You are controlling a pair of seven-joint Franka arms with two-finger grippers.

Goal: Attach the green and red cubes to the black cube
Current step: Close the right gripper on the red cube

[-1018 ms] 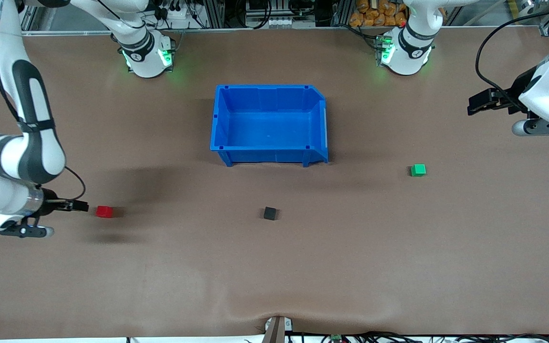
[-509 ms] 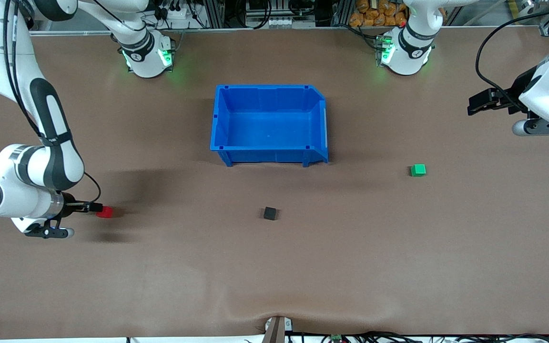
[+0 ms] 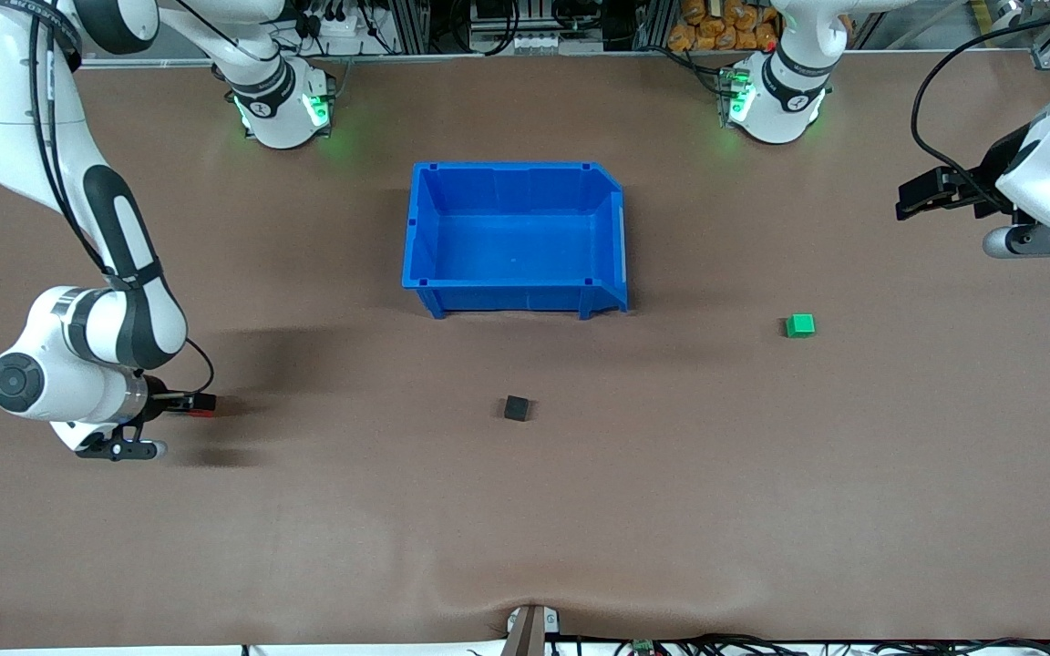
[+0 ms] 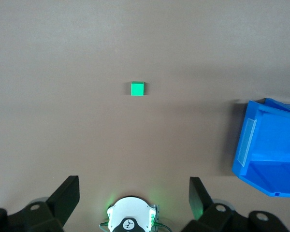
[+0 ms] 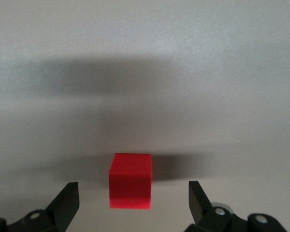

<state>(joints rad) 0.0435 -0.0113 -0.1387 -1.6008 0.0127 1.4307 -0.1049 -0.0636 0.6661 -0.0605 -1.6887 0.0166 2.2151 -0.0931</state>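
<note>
The red cube (image 3: 202,411) lies on the table near the right arm's end, mostly covered by my right gripper (image 3: 200,401). In the right wrist view the red cube (image 5: 130,180) sits between the open fingers of the right gripper (image 5: 133,205), with a gap on each side. The black cube (image 3: 517,407) lies mid-table, nearer the front camera than the blue bin. The green cube (image 3: 799,325) lies toward the left arm's end and also shows in the left wrist view (image 4: 137,89). My left gripper (image 3: 908,198) hangs open and empty in the air, away from the green cube; its own view (image 4: 134,195) shows the fingers wide apart.
An empty blue bin (image 3: 621,239) stands mid-table, farther from the front camera than the black cube; its corner shows in the left wrist view (image 4: 261,145). The arm bases (image 3: 279,109) stand at the table's top edge.
My right gripper has moved toward the red cube and now has its open fingers on either side of it. The cubes and the left arm have not moved.
</note>
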